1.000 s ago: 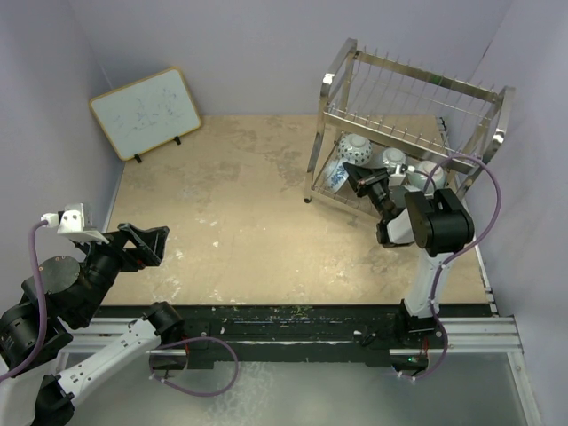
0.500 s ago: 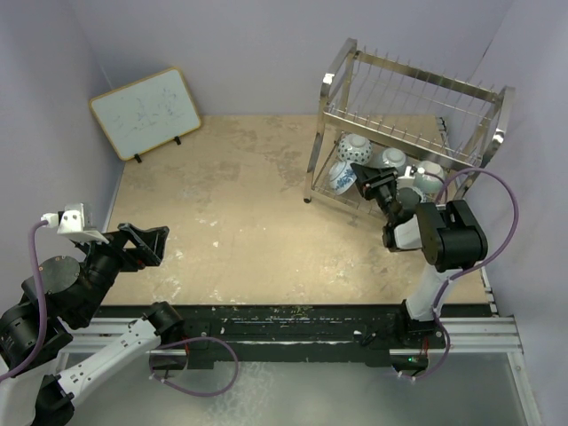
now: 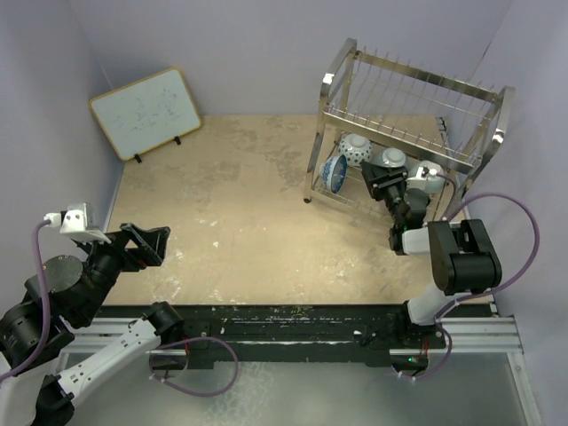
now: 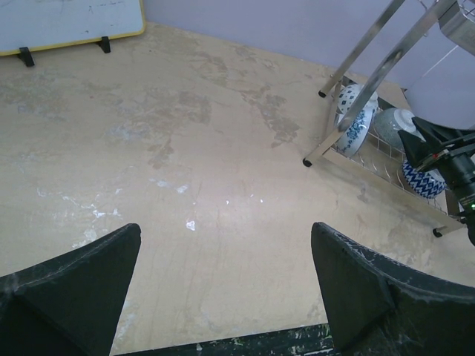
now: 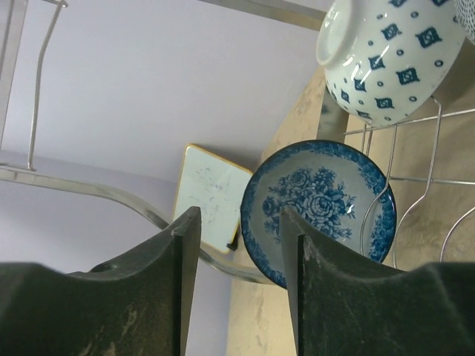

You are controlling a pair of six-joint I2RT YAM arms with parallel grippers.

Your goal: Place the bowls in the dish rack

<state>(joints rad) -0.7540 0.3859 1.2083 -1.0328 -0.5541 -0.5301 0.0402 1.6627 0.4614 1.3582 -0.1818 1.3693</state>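
The dish rack (image 3: 408, 98) stands in the far right corner of the table (image 3: 248, 195). Its right end is close to the side wall (image 3: 532, 133) and its left legs sit at the edge of a broad bare stretch of tabletop. The bowls are all on the lower tier. A blue floral bowl (image 3: 335, 171) stands on its rim at the left end, just inside the left legs. A white bowl with blue diamonds (image 3: 355, 148) lies tilted just behind it, and two pale bowls (image 3: 391, 160) (image 3: 429, 175) sit further right. The left wrist view also shows a blue chevron bowl (image 4: 423, 180) low at the front rail, beneath the right arm's tool. The right gripper (image 3: 380, 180) reaches in at the front edge of that tier, between the floral bowl and the pale ones. Its fingers (image 5: 178, 252) are set a narrow gap apart with nothing between them. Its wrist view looks past them to the floral bowl's inner face, with the rack's wire loops to the right. The left gripper (image 3: 146, 241) hangs over the near left of the table, well apart from the rack. It is spread wide and empty, with only bare, scuffed surface ahead of it. A framed whiteboard (image 3: 146, 111) leans at the far left corner near the left wall, leaving the middle of the table free between it and the rack.
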